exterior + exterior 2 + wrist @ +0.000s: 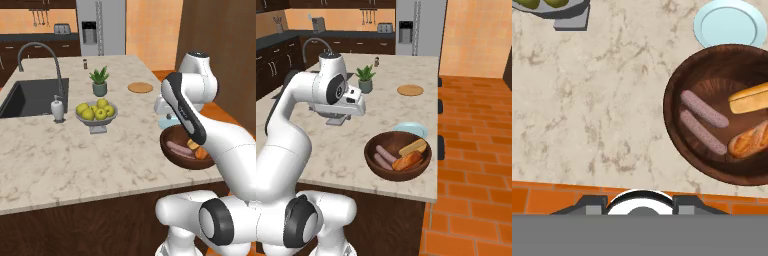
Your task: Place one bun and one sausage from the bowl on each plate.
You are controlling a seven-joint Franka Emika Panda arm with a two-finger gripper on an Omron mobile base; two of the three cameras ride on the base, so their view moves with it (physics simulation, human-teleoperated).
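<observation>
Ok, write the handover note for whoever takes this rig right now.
Claw: open, holding nothing, up above the counter left of the bowl.
Bowl: two sausages and two buns inside, at the counter's near right corner.
Plates: two visible, one just behind the bowl, one farther back, both bare.
Done: nothing placed.
Left: a bun and a sausage onto each plate.

The bowl (181,150) sits at the surface's (75,160) 3 o'clock edge, partly behind the arm, holding sausages (177,148) and buns (199,152). A fruit bowl (96,113) stands at its 9 o'clock.
</observation>
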